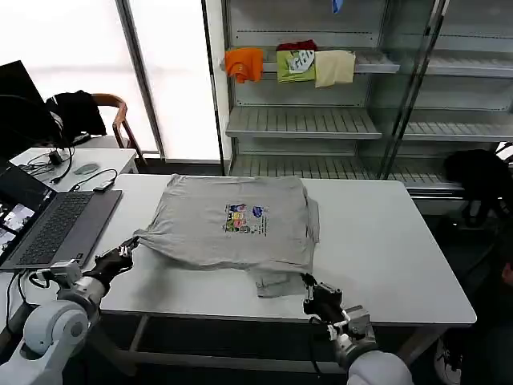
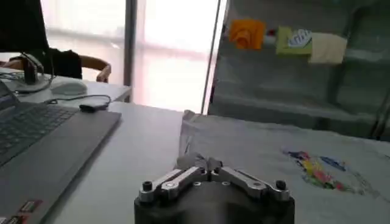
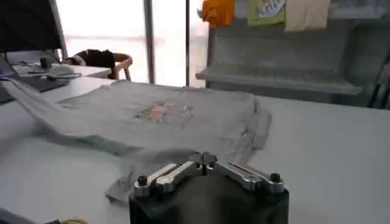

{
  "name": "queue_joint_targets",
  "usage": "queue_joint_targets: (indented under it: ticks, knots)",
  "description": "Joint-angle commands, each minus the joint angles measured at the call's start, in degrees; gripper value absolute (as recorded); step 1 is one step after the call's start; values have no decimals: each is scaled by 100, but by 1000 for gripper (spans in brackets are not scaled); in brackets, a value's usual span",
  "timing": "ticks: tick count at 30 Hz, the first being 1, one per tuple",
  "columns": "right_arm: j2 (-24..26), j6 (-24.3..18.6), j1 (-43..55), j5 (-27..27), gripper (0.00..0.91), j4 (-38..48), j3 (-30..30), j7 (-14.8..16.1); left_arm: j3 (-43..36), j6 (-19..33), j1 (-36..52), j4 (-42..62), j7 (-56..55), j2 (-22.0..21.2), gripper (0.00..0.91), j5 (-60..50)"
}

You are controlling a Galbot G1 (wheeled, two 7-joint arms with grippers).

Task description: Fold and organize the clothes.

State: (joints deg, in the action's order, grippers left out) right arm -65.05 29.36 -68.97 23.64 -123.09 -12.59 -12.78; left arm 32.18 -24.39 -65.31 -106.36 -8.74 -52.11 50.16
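The T-shirt point(image 1: 232, 224) lay print side up in the middle of the surface point(image 1: 385, 241), its sides already turned in so that it made a rough rectangle. More grey cloth point(image 1: 276, 282) stuck out from under its near edge; whether that was a second shirt or a tucked part of the same one could not be told. The fold looked partly done: the sides were in, but the near edge was loose and rumpled, and a last fold and tidying seemed still to come.

The left hand point(image 1: 122, 255) was at the shirt's near left corner, fingers closed, apparently pinching a bit of the hem, which rose toward it. The right hand point(image 1: 314, 293) sat near the front edge of the surface, just beside the protruding cloth, fingers shut together; the shirt's near right edge was held between them.

To the right of the shirt the surface was bare and offered plenty of room. On the left a laptop point(image 1: 56, 228) lay close to the left hand, so any sweep that way would be tight. The front edge was close beneath both hands.
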Motion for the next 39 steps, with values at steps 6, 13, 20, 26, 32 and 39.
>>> queue_joint_targets:
  ticks: [6, 13, 20, 26, 32, 39]
  knots:
    - [-64, 146, 2034, 421, 0, 1059, -33, 9, -1036, -10, 2088, 1004, -690, -439, 10, -104]
    - [-155, 94, 2746, 372, 0, 2133, 174, 180, -1275, -102, 2463, 1699, -945, -713, 10, -428]
    - [-176, -147, 3001, 64, 0, 2829, 338, 483, -1308, -70, 2507, 1971, -942, -774, 20, -541]
    - [-193, -432, 3132, 27, 0, 3224, 348, 784, -1387, -48, 2634, 2170, -916, -819, 20, -579]
    - [-220, -728, 3164, 39, 0, 3341, 346, 898, -1393, 33, 2670, 2329, -873, -850, 20, -642]
    - [-186, -766, 2916, 44, 0, 3232, 346, 992, -1344, 68, 2432, 2323, -560, -784, 20, -768]
